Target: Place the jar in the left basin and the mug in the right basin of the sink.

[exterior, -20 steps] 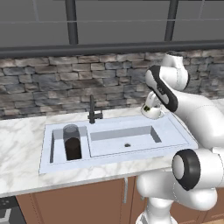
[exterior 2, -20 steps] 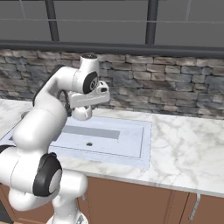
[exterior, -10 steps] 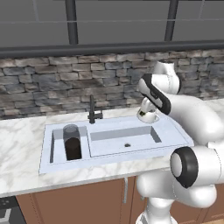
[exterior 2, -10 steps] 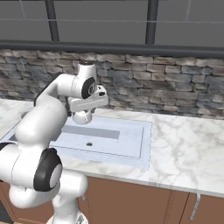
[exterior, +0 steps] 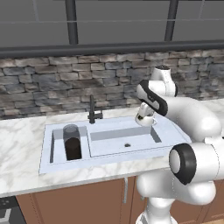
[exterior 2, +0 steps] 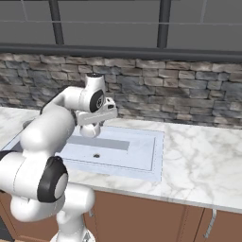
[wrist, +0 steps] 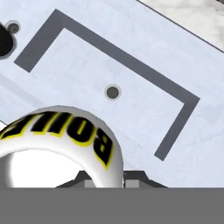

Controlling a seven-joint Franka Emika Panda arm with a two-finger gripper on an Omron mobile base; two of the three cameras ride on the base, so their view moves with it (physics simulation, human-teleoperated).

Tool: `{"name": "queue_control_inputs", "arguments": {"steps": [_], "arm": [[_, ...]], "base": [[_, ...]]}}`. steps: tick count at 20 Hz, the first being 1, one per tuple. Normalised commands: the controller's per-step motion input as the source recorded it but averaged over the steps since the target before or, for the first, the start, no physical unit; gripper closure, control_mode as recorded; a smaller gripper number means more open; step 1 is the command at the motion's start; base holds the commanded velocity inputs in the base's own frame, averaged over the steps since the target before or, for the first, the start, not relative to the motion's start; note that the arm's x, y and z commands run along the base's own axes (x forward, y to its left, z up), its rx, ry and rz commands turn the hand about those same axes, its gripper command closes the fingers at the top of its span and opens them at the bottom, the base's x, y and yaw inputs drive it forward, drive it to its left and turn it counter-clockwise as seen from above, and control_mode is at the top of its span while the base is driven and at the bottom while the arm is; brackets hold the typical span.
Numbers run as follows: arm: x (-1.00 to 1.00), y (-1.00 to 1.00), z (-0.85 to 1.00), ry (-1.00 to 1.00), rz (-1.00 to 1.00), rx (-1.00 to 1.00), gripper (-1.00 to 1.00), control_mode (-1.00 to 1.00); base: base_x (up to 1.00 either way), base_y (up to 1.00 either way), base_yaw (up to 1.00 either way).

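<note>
The claw (exterior: pixel 145 119) has carried the mug (exterior: pixel 145 120) lower and closer, so it now hangs over the right basin (exterior: pixel 124 141).

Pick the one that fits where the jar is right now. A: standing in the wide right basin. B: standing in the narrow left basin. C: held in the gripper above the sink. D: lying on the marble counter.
B: the jar stands upright in the left basin, while the gripper is shut on the mug over the right basin.

A grey stone backsplash (exterior: pixel 52 83) rises behind the white marble counter (exterior 2: pixel 203 156), above brown wooden cabinets (exterior 2: pixel 156 220).
</note>
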Motion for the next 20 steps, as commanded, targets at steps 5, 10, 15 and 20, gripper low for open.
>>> {"name": "queue_control_inputs", "arguments": {"steps": [5, 10, 15, 20], "arm": [[0.03, 0.00, -0.19, 0.00, 0.00, 0.00, 1.00, -1.00], [0.00, 0.00, -0.21, 0.00, 0.00, 0.00, 1.00, -1.00], [0.00, 0.00, -0.29, 0.00, 0.00, 0.00, 1.00, -1.00], [0.00, 0.00, -0.33, 0.00, 0.00, 0.00, 1.00, -1.00]], "base": [[0.00, 0.00, 0.00], [0.00, 0.00, 0.00], [0.00, 0.00, 0.00], [0.00, 0.00, 0.00]]}}
